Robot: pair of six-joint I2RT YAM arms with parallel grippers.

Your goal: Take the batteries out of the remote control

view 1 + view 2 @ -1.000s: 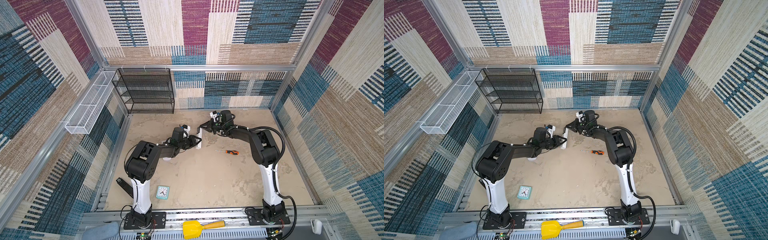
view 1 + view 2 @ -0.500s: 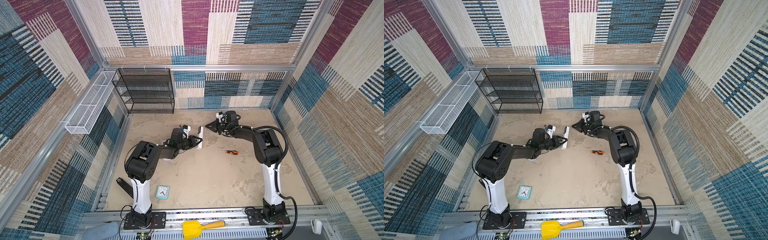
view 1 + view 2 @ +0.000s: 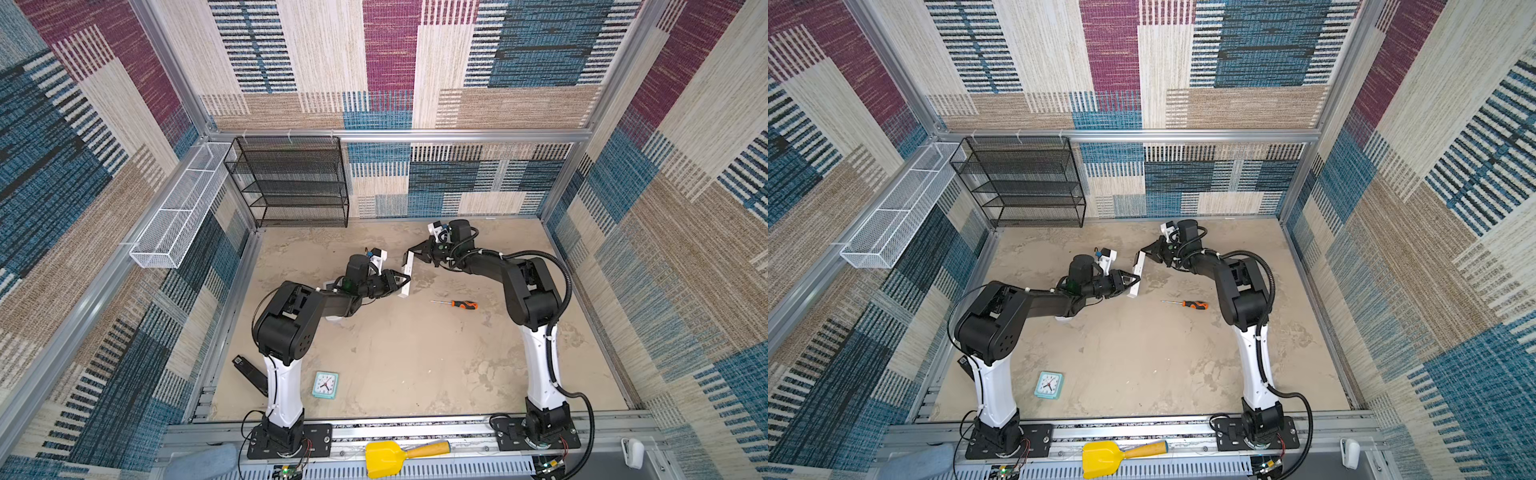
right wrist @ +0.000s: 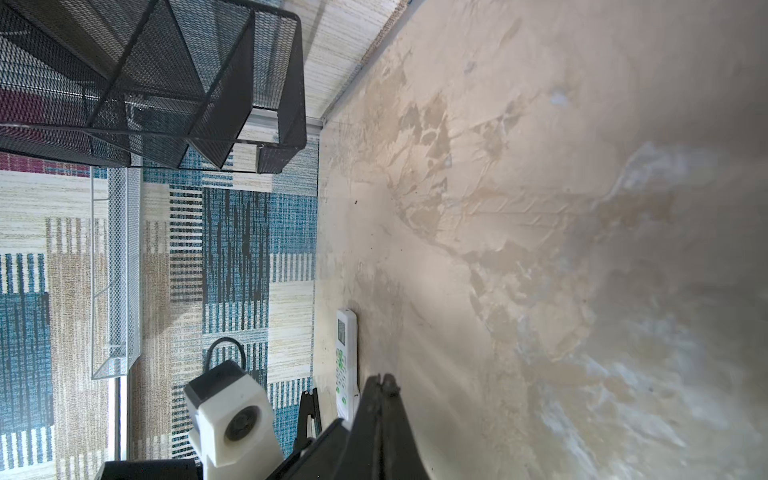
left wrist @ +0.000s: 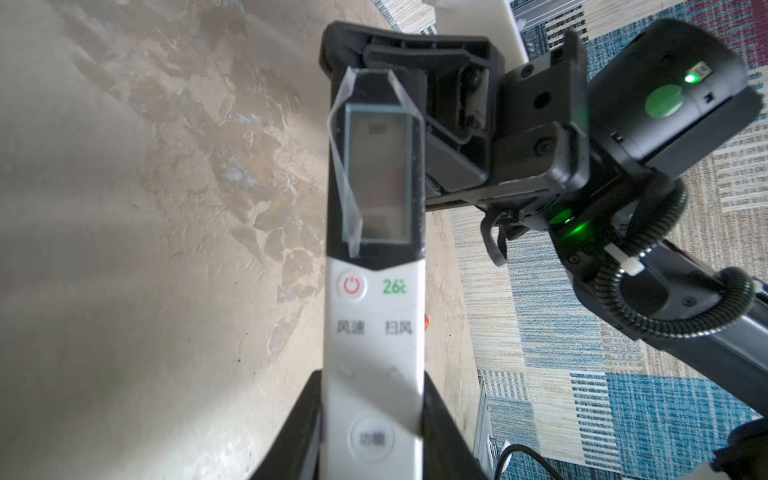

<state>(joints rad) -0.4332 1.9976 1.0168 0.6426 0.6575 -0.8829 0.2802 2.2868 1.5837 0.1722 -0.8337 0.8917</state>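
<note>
Batteries are out of sight, presumably inside the remote (image 5: pixel 376 316), which the left gripper (image 3: pixel 397 283) clamps by its button end near the screwdriver (image 3: pixel 461 304), bracing it for the other arm. Right gripper (image 4: pixel 382 382), pinched shut on nothing, sits at the remote's screen end, farther from the screwdriver, likely to push the back cover loose.

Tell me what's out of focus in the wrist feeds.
Left wrist view: remote control crisp at its display, blurred near the left gripper. Right wrist view: shut right gripper and the tabletop beside it are soft.
</note>
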